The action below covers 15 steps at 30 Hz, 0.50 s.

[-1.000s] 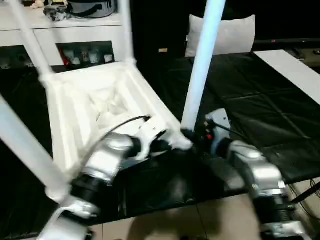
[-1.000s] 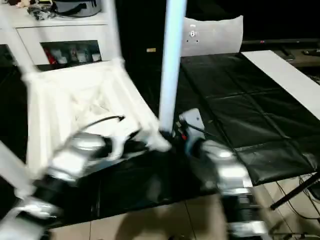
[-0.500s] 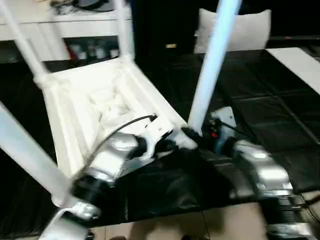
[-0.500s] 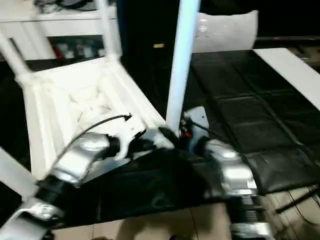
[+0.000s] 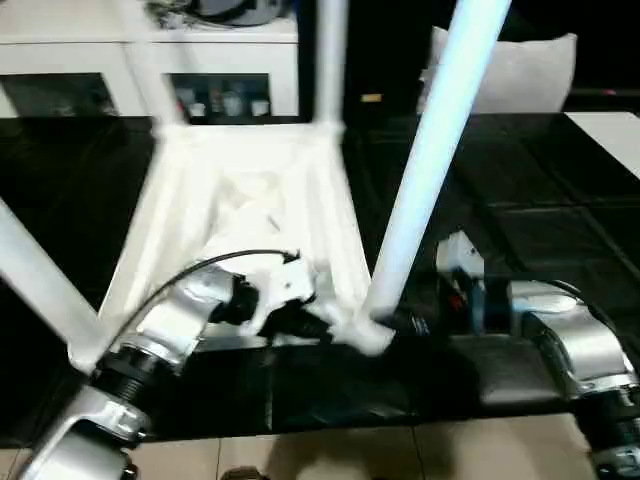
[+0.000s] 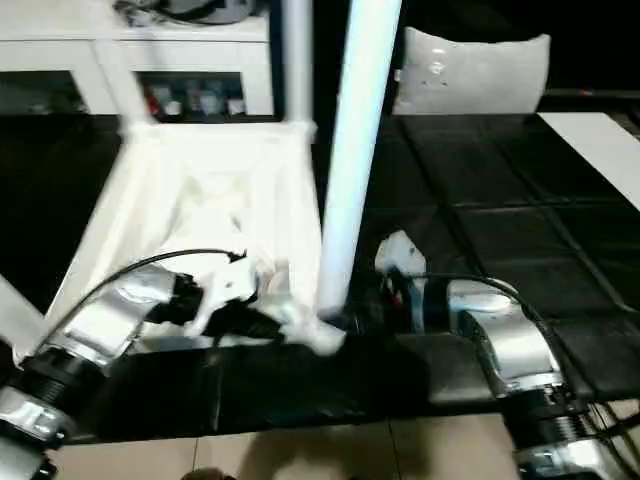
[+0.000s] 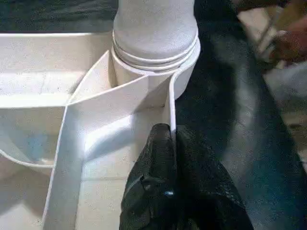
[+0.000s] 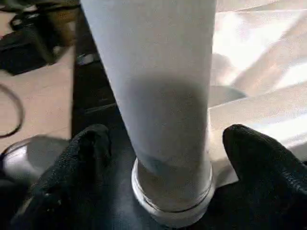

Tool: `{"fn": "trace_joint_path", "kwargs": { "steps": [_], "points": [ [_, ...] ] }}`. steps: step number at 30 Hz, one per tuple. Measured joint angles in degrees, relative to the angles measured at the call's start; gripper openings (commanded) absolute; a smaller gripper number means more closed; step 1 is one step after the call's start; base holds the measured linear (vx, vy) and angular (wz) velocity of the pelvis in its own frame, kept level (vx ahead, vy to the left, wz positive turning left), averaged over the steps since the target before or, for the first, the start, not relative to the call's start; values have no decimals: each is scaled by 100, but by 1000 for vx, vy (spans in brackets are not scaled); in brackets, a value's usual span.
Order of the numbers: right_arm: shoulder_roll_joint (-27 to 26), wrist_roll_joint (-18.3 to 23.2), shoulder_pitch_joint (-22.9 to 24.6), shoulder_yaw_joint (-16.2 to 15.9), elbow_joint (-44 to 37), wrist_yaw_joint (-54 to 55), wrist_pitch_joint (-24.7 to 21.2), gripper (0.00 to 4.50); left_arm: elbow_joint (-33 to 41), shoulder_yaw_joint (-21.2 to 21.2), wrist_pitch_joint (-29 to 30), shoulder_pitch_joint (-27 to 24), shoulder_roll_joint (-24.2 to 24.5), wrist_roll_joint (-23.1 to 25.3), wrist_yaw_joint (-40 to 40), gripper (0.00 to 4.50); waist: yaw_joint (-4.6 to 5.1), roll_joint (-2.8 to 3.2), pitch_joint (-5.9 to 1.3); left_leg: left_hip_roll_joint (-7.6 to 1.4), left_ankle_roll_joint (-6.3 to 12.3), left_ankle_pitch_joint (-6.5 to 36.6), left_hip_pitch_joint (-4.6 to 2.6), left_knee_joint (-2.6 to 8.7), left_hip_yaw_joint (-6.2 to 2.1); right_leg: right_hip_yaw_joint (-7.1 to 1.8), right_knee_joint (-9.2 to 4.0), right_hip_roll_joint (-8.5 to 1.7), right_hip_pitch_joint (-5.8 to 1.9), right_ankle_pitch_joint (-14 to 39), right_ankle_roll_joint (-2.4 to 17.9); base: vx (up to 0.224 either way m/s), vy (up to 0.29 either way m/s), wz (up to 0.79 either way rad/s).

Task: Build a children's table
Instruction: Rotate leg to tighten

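Note:
The white tabletop point(image 5: 250, 190) lies upside down on the black mat, ribs up, with four white legs standing in its corner sockets. My left gripper point(image 5: 312, 322) is shut on the thin rim wall point(image 7: 170, 110) beside the near right socket point(image 7: 153, 62). The near right leg point(image 5: 430, 170) rises from that socket. My right gripper point(image 8: 168, 158) is open around this leg's base, one finger point(image 8: 81, 163) on each side, apart from the tube. The other legs stand at far right point(image 5: 330, 60), far left point(image 5: 140, 70) and near left point(image 5: 35, 280).
A pale cushion point(image 5: 520, 70) leans at the back right. A white shelf unit point(image 5: 230, 45) with small items runs along the back left. A white board point(image 5: 612, 130) lies at the right edge. Black mat point(image 5: 540, 200) covers the work table; floor tiles point(image 5: 330, 455) show nearest me.
The whole picture has shifted right, so the camera moved. The tabletop's near right corner, with both grippers at it, now sits lower, and the tabletop lies squarer to me.

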State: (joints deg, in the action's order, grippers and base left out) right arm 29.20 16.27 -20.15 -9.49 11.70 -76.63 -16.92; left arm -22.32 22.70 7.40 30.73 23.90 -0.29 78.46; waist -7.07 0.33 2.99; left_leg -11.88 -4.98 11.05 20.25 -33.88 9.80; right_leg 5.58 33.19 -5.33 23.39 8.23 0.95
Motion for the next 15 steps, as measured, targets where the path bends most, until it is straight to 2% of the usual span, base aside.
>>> {"fn": "trace_joint_path", "kwargs": {
  "steps": [2,5,12,15],
  "points": [
    [1,4,0,-14,0,-93,-6,361,0,80,-62,36,29,0,154,0,-13,-2,0,0,0,0,0,0,0,0,0,-1,0,0,0,0,0,0],
    [6,27,0,-74,2,-212,-6,352,0,144,-149,50,52,-4,328,0,-26,-2,0,0,0,0,-1,0,0,1,2,0,0,0,0,0,0,0],
    [58,164,0,-180,3,-417,-108,278,-137,217,-300,138,26,-3,432,0,-31,-2,0,0,0,-1,-3,-2,0,0,3,0,-1,2,-4,0,0,0],
    [61,210,0,-186,2,-519,-197,268,-169,216,-361,144,18,-3,441,0,-44,-2,0,0,0,-1,-4,-2,0,0,4,0,-2,14,-23,0,0,0]
  ]
}}
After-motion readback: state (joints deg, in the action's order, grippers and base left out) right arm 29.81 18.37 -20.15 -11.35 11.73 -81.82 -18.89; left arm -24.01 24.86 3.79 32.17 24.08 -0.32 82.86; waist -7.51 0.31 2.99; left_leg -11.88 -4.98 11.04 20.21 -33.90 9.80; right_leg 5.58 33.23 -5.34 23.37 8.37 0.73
